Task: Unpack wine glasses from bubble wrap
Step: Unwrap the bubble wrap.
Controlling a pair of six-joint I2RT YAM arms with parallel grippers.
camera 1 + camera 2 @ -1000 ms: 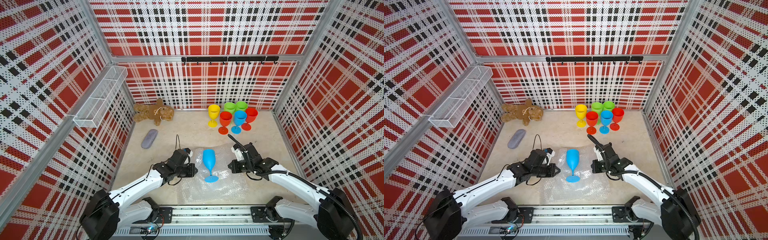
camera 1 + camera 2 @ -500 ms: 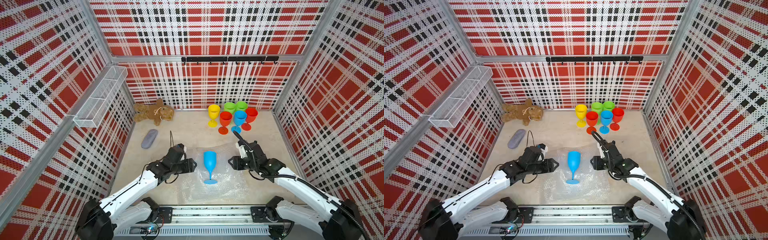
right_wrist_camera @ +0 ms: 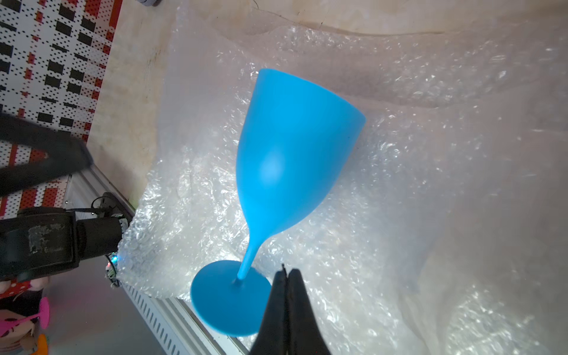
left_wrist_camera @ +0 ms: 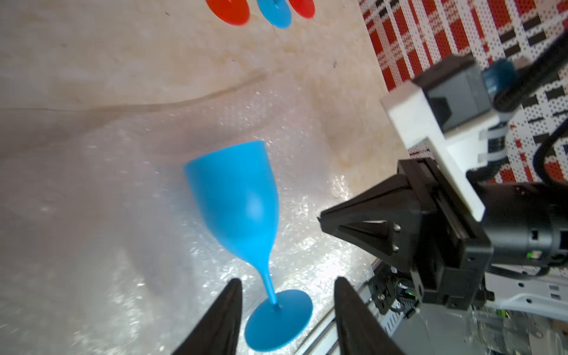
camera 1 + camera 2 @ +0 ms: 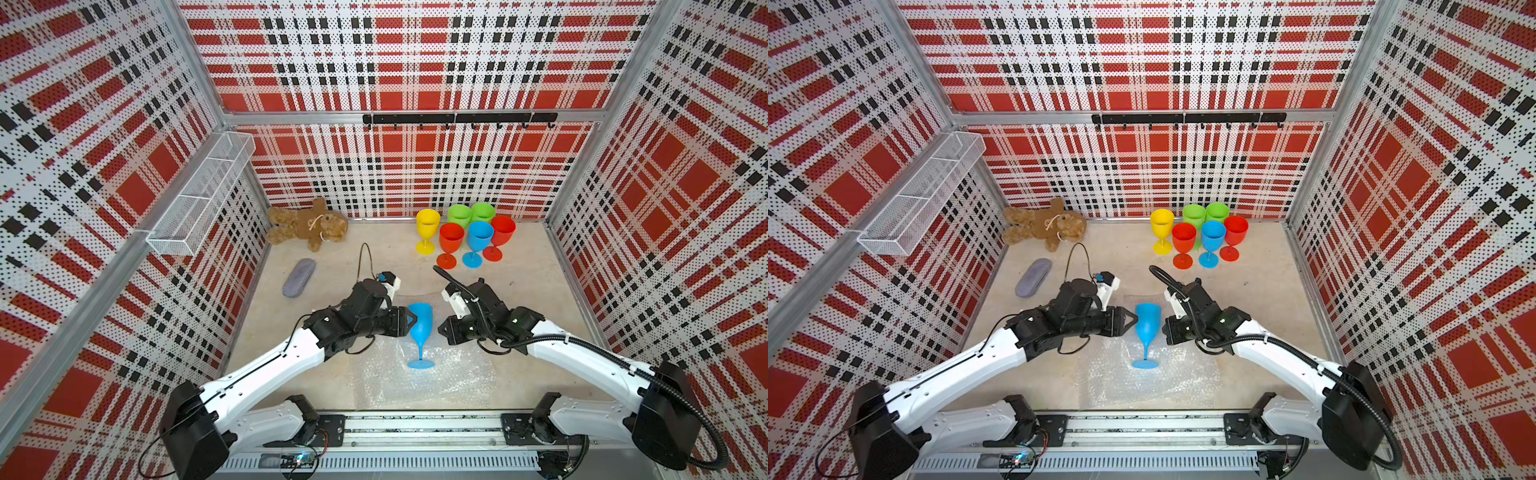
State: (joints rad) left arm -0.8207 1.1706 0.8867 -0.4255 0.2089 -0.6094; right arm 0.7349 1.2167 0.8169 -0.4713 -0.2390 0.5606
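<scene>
A blue wine glass point(image 5: 420, 323) point(image 5: 1147, 323) lies on its side on a flattened sheet of bubble wrap point(image 5: 453, 374) point(image 5: 1179, 374) near the front of the table. My left gripper point(image 5: 410, 320) point(image 4: 287, 281) is level with the bowl on its left side. Its jaws are open and hold nothing; the wine glass point(image 4: 236, 196) lies just beyond the tips. My right gripper point(image 5: 443, 328) point(image 3: 285, 271) is shut and empty, a little to the right of the wine glass point(image 3: 292, 153). Several more wine glasses point(image 5: 478, 237) stand grouped at the back right.
A brown teddy bear point(image 5: 307, 224) lies at the back left, with a grey oblong case point(image 5: 298, 277) in front of it. A white wire basket point(image 5: 199, 199) hangs on the left wall. The metal rail point(image 5: 415, 428) runs along the table's front edge.
Both grippers have come in closer to the blue wine glass, one on each side. The right gripper opened briefly and has shut again. The wine glass still lies on the wrap.
</scene>
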